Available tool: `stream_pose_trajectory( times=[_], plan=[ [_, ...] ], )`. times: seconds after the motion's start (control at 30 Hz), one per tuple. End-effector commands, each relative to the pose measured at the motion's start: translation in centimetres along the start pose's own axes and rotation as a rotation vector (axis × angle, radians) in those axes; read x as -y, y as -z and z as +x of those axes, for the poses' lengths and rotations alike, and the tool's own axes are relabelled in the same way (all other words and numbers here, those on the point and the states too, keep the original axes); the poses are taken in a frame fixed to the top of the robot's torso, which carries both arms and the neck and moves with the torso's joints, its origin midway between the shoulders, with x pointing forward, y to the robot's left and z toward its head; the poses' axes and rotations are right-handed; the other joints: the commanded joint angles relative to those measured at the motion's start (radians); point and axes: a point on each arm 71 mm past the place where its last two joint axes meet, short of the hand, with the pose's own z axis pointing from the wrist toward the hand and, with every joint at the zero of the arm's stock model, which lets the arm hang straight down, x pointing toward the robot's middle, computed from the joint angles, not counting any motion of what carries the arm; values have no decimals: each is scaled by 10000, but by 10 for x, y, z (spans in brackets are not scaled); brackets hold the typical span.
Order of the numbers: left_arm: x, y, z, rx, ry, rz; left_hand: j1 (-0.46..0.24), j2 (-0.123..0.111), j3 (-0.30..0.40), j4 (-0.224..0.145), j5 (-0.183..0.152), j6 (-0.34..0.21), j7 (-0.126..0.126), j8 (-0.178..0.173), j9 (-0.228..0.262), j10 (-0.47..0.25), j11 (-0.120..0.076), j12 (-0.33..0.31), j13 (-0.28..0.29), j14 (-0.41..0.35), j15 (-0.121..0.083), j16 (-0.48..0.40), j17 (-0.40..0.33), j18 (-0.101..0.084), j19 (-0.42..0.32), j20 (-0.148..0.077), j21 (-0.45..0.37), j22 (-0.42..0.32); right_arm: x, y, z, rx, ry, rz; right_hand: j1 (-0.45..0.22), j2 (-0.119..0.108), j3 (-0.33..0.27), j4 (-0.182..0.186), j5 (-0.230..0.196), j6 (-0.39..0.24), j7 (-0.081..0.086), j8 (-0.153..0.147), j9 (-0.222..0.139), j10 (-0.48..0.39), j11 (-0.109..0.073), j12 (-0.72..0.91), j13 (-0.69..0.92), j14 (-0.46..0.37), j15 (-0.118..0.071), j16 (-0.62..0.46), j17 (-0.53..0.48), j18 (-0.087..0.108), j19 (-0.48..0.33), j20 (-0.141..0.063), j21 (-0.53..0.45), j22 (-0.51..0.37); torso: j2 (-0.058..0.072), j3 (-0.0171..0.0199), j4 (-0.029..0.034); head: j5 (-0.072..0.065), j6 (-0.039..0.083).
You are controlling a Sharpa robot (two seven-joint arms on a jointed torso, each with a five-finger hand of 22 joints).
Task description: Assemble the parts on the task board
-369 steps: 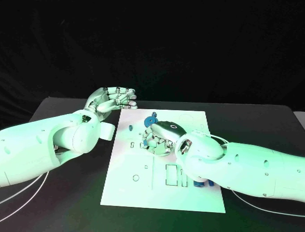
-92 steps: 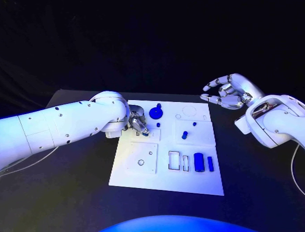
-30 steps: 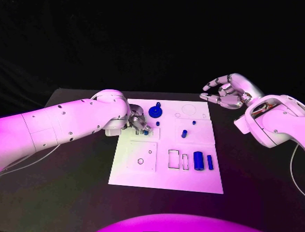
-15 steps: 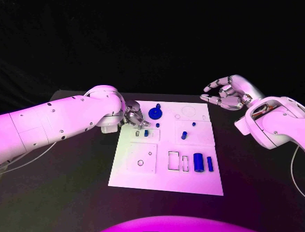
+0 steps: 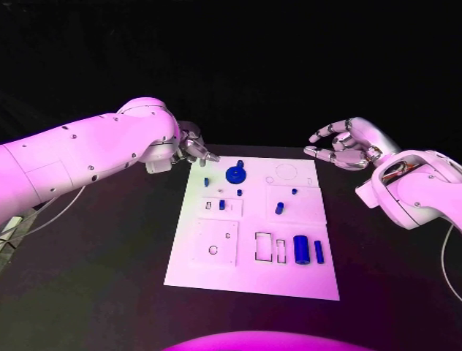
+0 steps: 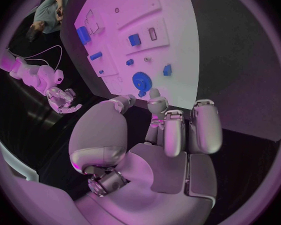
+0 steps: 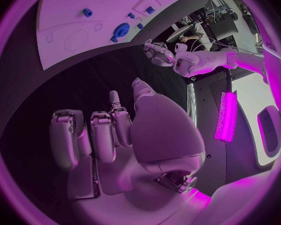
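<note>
Change: left hand [image 5: 192, 148] has lifted off the task board [image 5: 226, 274] to its far left corner, leaving a small blue part [image 5: 221, 204] there.
Left fingers: curled in, empty.
Right hand [image 5: 340, 145]: raised beyond the board's far right corner, fingers loosely apart, empty.
Nearby: blue gear [image 5: 235, 174]; blue cylinders [image 5: 300, 246] near the right edge, unobstructed.
Surface [image 5: 104, 292]: black.

My left hand [image 5: 192, 148] hangs beyond the board's [image 5: 254, 278] far left corner, my right hand [image 5: 342, 145] beyond its far right.

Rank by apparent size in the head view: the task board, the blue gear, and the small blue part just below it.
1. task board
2. blue gear
3. small blue part just below the gear
</note>
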Motion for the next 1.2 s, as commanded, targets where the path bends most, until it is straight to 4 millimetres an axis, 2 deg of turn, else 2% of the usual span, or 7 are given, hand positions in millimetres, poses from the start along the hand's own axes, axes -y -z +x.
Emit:
stream_pose_trajectory(
  times=[0.03, 0.3, 0.57, 0.9, 1.2],
  plan=[
    [-1, -7, 0, -309, -352, -97, 125, 73, -174, 19, -86, -158, 87, -264, -157, -138, 67, -92, -75, 1014, 119, 9, 2497, 7, -72, 56, -64, -24, -1, 0, 1, -52, 38, -105, -125, 7, -50, -25, -40, 40, -16, 36, -16, -5, -43, -43, 983, 777, -39, -60, 1446, 93, 548, -67, -37, 2080, 9, -18, 15, 12, 9],
    [-9, -23, 8, -749, -561, -641, 174, 110, -222, 12, -89, -170, 120, -361, -235, -221, 100, -161, -179, 1013, 150, 7, 2493, 24, -110, 78, -111, -106, -2, -1, 3, -94, 25, -112, -124, 10, -49, -28, -33, 39, -17, 38, -17, -1, -44, -39, 987, 777, -40, -60, 1446, 93, 548, -68, -37, 2080, 23, -22, -8, 55, -15],
    [-14, -33, 19, -1224, -628, -908, 213, 125, -237, 7, -87, -167, 131, -392, -263, -220, 111, -142, -152, 1017, 162, 16, 2506, 27, -115, 86, -116, -111, -2, -1, 3, -105, 21, -110, -120, 15, -46, -33, -22, 38, -18, 40, -18, -6, -45, -45, 981, 778, -41, -60, 1448, 93, 549, -68, -36, 2081, 20, -20, 13, 47, -39],
    [-12, -37, 26, -1519, -450, -866, 238, 145, -242, 6, -88, -160, 138, -408, -279, -235, 117, -151, -170, 1023, 168, 29, 2525, 25, -113, 90, -110, -97, -2, -1, 4, -108, 19, -117, -120, 15, -46, -33, -22, 38, -18, 40, -18, -6, -45, -45, 981, 778, -41, -60, 1448, 93, 549, -68, -36, 2081, 4, -3, 8, 60, -70],
    [-12, -39, 29, -1683, -421, -855, 479, 219, -272, -20, -78, -113, 161, -489, -364, -273, 140, -145, -191, 1023, 193, 32, 2528, 26, -125, 117, -114, -94, -3, -2, 5, -132, 14, -124, -112, 27, -38, -41, 10, 34, -20, 45, -19, -4, -47, -43, 983, 778, -43, -61, 1448, 95, 545, -70, -46, 2076, 1, -1, 14, 81, -62]
  ],
)
